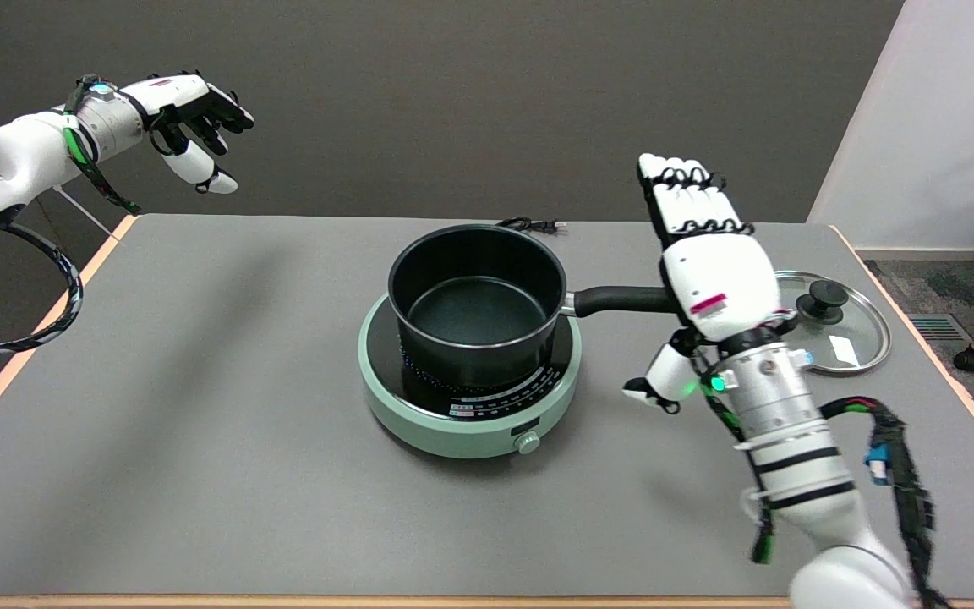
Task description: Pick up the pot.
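A grey table [199, 440] with a pale orange edge fills most of the frame, set before a dark brown-grey wall; a lighter wall panel stands at the upper right, and at the right edge there is patterned carpet with a caster wheel of some furniture.

Near the middle of the frame sits a round mint-green hotplate [470, 397] with a black glass top and a small knob at its front. On it stands the pot [477, 303], a black saucepan, upright and with nothing visible inside, its dark inside faintly glossy. Its black handle [618, 299] points toward the right of the frame. A glass lid [842, 326] with a black knob lies flat on the table at the right, just past the handle's end. A black cord lies behind the pot.

The right hand [711, 262] hovers over the outer end of the handle, fingers stretched out straight and together, pointing to the upper frame, thumb hanging low at its left. It holds nothing.
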{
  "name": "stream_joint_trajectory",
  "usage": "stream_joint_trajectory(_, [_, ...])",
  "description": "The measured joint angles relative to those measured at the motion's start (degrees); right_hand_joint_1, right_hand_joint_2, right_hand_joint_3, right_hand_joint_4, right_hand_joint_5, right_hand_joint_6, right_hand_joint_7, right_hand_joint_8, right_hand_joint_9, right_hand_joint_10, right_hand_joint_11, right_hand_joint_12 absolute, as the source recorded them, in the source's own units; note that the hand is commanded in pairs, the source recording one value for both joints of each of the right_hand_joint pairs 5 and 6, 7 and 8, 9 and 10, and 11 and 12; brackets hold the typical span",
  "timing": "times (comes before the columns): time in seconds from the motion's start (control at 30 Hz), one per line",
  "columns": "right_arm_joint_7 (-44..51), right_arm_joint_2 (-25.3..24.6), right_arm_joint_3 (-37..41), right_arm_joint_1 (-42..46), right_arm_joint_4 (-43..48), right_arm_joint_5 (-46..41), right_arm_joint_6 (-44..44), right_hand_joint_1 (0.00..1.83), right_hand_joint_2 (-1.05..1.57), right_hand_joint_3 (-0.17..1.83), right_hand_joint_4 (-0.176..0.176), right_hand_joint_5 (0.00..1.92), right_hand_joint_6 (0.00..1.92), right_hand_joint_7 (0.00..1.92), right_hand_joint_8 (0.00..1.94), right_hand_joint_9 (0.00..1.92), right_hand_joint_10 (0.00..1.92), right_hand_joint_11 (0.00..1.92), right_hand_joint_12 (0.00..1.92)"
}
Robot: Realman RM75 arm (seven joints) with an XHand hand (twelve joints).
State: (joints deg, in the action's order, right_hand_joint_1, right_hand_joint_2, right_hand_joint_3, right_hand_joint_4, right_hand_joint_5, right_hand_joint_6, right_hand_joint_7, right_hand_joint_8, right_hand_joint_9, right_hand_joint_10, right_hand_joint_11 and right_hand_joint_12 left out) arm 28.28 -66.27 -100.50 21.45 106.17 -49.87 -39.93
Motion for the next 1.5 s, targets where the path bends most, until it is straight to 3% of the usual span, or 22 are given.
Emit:
stream_joint_trajectory(0.33, [20.7, -5.4, -6.8, -5.2, -1.5, -12.9, -2.7, 1.45, -0.73, 0.89, -0.176, 0.05, 0.05, 0.05, 0.05, 0.05, 0.05, 0.05, 0.05])
stream_joint_trajectory(0.63, [32.7, -7.5, -10.4, -5.4, -0.5, -19.1, -7.8, 1.43, -0.77, 0.90, -0.176, 0.04, 0.04, 0.04, 0.04, 0.04, 0.04, 0.04, 0.04])
stream_joint_trajectory(1.5, [43.5, -5.4, -11.9, -11.7, -0.6, -37.1, -12.5, 1.42, -0.66, 0.88, -0.176, 0.02, 0.02, 0.02, 0.02, 0.02, 0.02, 0.02, 0.02])
